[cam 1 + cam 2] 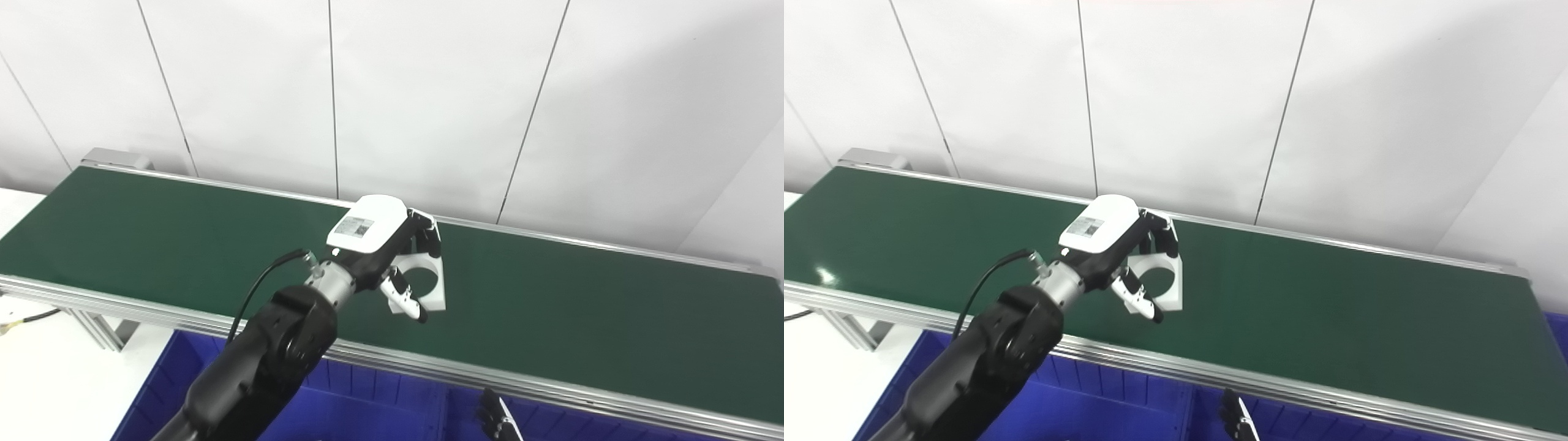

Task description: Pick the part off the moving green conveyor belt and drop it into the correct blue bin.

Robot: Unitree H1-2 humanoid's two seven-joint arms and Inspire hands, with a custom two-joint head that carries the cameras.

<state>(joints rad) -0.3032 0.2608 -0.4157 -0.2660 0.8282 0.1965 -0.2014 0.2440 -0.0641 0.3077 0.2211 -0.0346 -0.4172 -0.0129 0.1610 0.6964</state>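
White and ring-shaped, the part [424, 278] is held up above the green conveyor belt [582, 306]. We have our left hand [392, 254] shut on it, gripping it as we carry it clear of the belt. A loose hold could let the part slide out or tip against the near rail. Our right hand [499, 419] waits low over the blue bin [367, 398], its fingers open.
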